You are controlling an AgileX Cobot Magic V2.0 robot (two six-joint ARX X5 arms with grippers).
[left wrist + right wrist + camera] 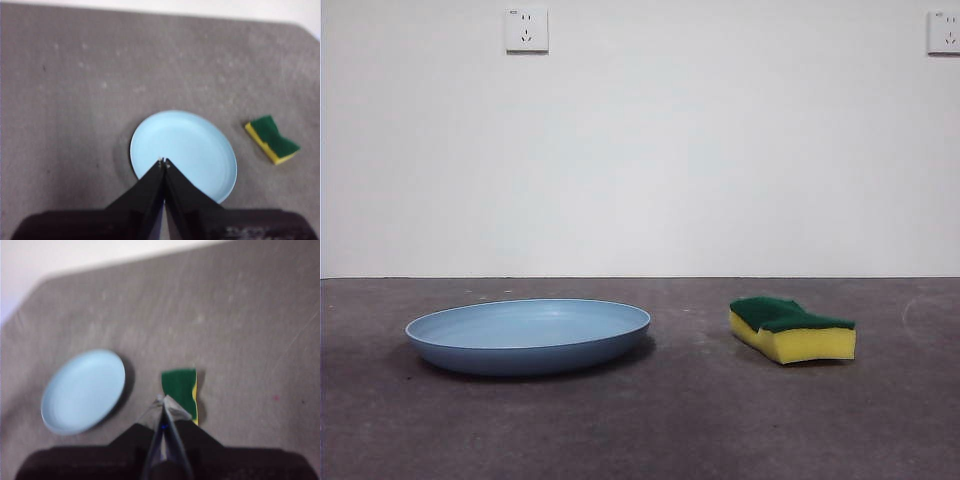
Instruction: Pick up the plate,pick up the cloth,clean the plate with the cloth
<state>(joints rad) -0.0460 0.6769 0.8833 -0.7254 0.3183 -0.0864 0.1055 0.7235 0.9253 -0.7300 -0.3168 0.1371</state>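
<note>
The plate (pixel 528 335) sits flat on the grey table (pixel 640 430), left of centre in the front view, its smooth rim unbroken all the way round and nothing touching it; the cloth (pixel 792 328), really a sponge, lies well apart to its right, green scouring face up, yellow foam showing along its near side, its wavy edge clear of everything; a broad strip of bare tabletop runs between the two, and more open surface lies in front of both; neither arm shows in the front view, only the white wall (pixel 640 150) with two sockets (pixel 527 29) high up. Up above, the left gripper (pixel 164 163) hangs over the plate (pixel 183 154), jaws pressed together to a point, tips meeting over the plate's near rim, holding nothing; the sponge (pixel 272 139) sits off to one side there. The right gripper (pixel 163 405) hovers high over the sponge (pixel 181 391), jaws likewise brought tight together and empty, tips just beside the green face; the picture is blurred; the plate (pixel 83 391) lies apart, with table open all around.
</note>
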